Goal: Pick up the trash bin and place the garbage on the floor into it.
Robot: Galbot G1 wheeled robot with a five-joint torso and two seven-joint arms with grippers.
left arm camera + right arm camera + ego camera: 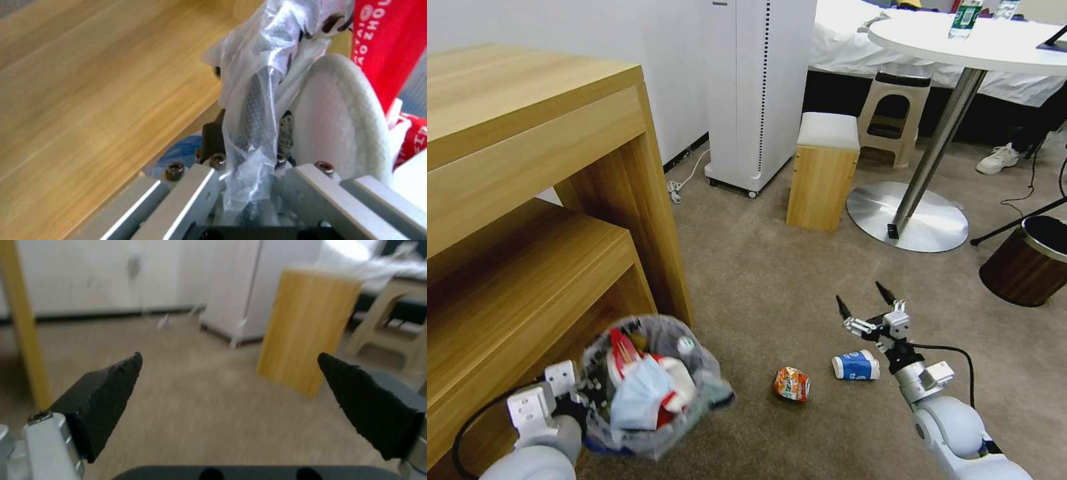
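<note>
Holding the trash bin [650, 387] up off the floor [747, 287] beside the wooden shelf unit [527, 220], the left gripper [577, 393] has its fingers [307, 186] closed on the bin's rim, with the crinkly liner bag [253, 110] pinched in between. The bin is already heaped: a white slipper [338, 123], red wrappers [387, 43] and a pale-blue face mask crowd the top. It looks light but top-heavy, and the plastic liner is slippery, so I'd guess a one-sided rim hold could let it tilt or slide.

The right gripper [864, 303] hangs above the carpet with its fingers [106, 400] spread wide and nothing between them. Just below and beside it lie the blue-white cup [855, 365] on its side and, a little to the left, the crushed orange wrapper [792, 384]. Both should be light and thin. The cup will squash easily, so taking it across its middle seems safest; the wrapper is already crumpled and offers ridges to catch.
</note>
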